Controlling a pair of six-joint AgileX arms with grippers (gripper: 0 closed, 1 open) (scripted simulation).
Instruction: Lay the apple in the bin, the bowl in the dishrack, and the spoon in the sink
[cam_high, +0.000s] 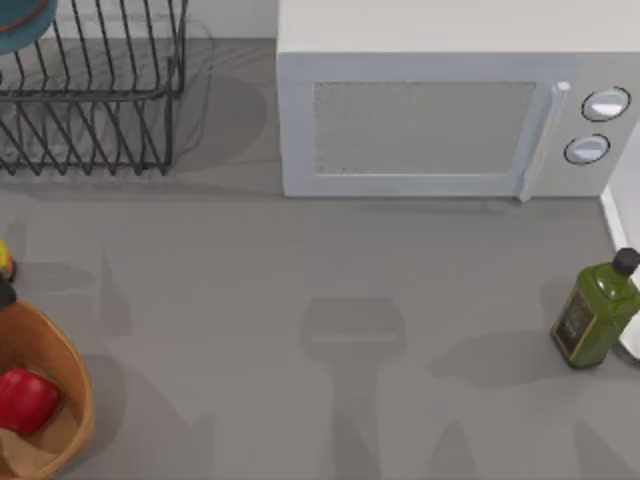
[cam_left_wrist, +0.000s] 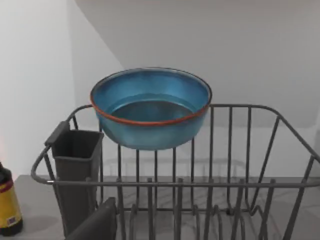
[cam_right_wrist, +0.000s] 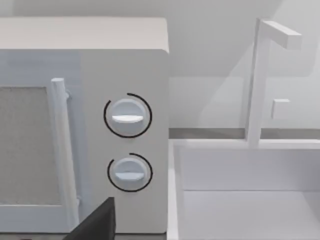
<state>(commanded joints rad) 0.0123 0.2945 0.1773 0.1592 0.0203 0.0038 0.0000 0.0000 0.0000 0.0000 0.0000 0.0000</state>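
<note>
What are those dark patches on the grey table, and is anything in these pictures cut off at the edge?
Top view: soft shadows fall on the table, the long ones near its front edge shaped like arms overhead; the bin holding the apple is cropped at the left edge. Left wrist view: evenly lit, the bowl sits in the dishrack.

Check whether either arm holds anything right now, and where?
Nothing visibly gripped: the bowl sits above the dishrack with no fingers on it; the apple lies in the bin.
</note>
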